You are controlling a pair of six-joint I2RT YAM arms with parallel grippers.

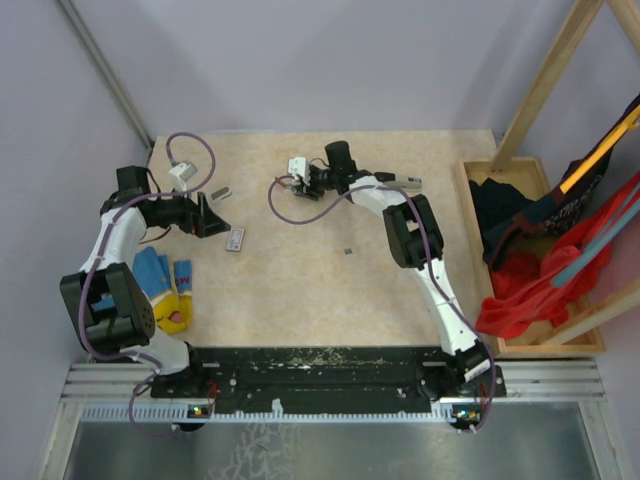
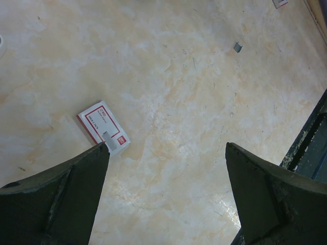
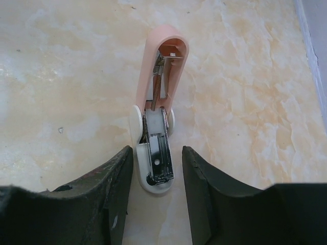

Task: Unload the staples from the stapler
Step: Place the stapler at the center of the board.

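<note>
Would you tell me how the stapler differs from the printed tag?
The stapler is pink and white with a metal channel, swung open; the tag is a flat white card printed red. The stapler lies between the fingers of the right gripper; the tag lies by one finger of the left gripper. Both rest on the table.

I see the stapler (image 3: 155,120) lying opened out on the desk (image 1: 330,300), far middle, between the fingers of the right pincer (image 3: 157,151). The tag (image 2: 103,127) lies just before the left pincer (image 2: 167,147). One strip of staples (image 1: 347,250) lies mid-desk, right of the tag.
</note>
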